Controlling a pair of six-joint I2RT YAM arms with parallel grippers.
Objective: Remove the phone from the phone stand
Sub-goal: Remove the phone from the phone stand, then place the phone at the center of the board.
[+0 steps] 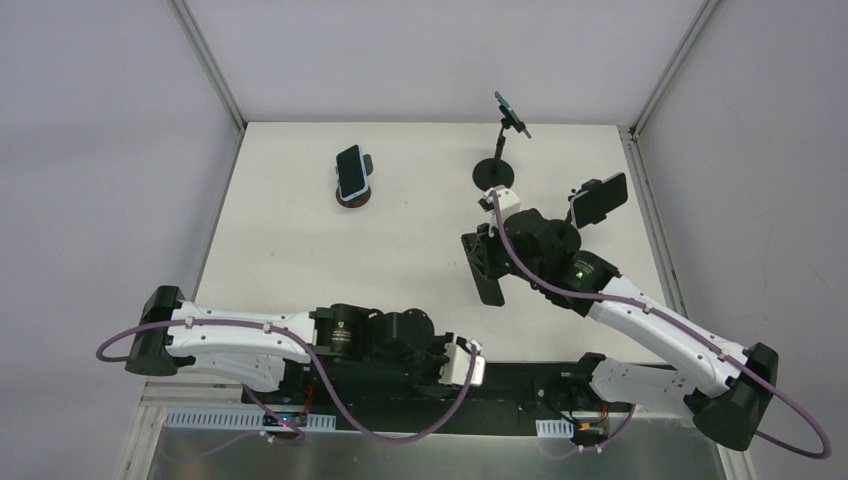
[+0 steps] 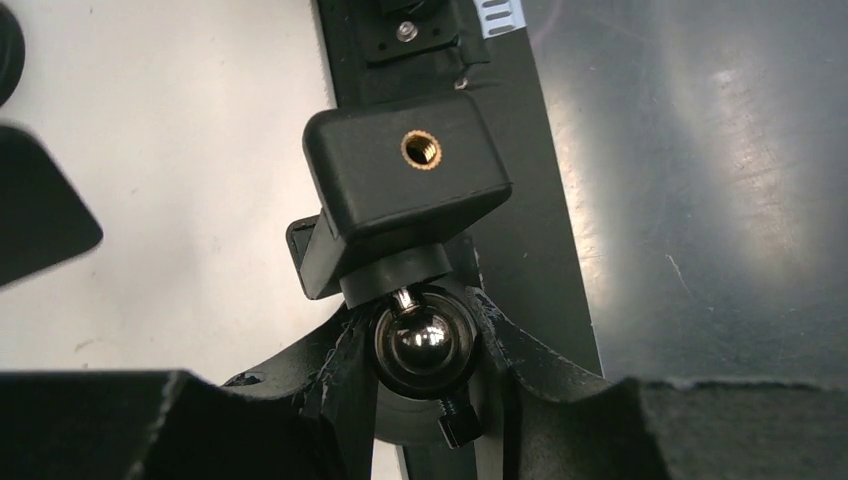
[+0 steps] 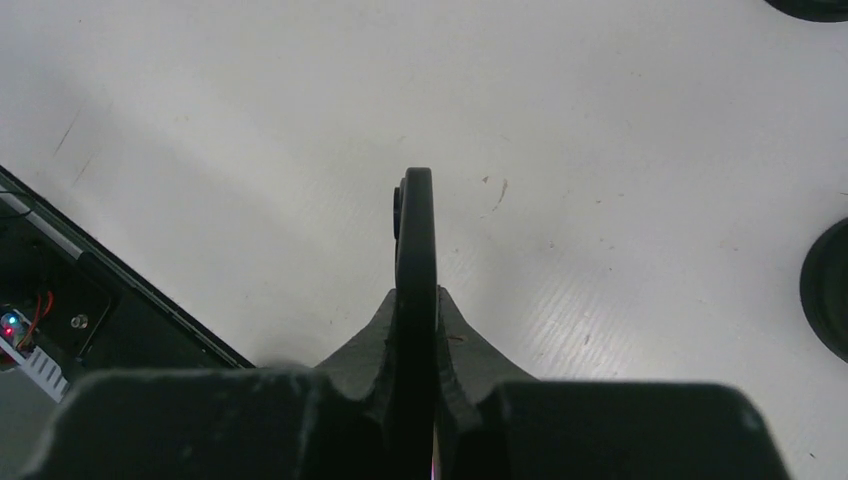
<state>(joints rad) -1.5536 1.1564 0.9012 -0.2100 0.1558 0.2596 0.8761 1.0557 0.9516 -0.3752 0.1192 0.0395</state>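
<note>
My right gripper (image 1: 488, 252) is shut on a black phone (image 1: 489, 275) and holds it over the table right of centre. In the right wrist view the phone (image 3: 415, 225) shows edge-on, clamped between the fingers of the gripper (image 3: 415, 320). My left gripper (image 1: 468, 352) sits at the near table edge. In the left wrist view it (image 2: 425, 345) is shut around a black phone stand (image 2: 405, 180), at its chrome ball joint (image 2: 425, 338). The stand's clamp block has a brass threaded hole and holds no phone.
Three other phones stand on mounts: one on a brown round base (image 1: 352, 175) at back left, one on a tall pole stand (image 1: 510, 112) at the back, one (image 1: 598, 200) beside my right arm. A black round base (image 3: 830, 290) is beyond my right gripper. A black mounting rail (image 2: 520, 230) runs along the near edge.
</note>
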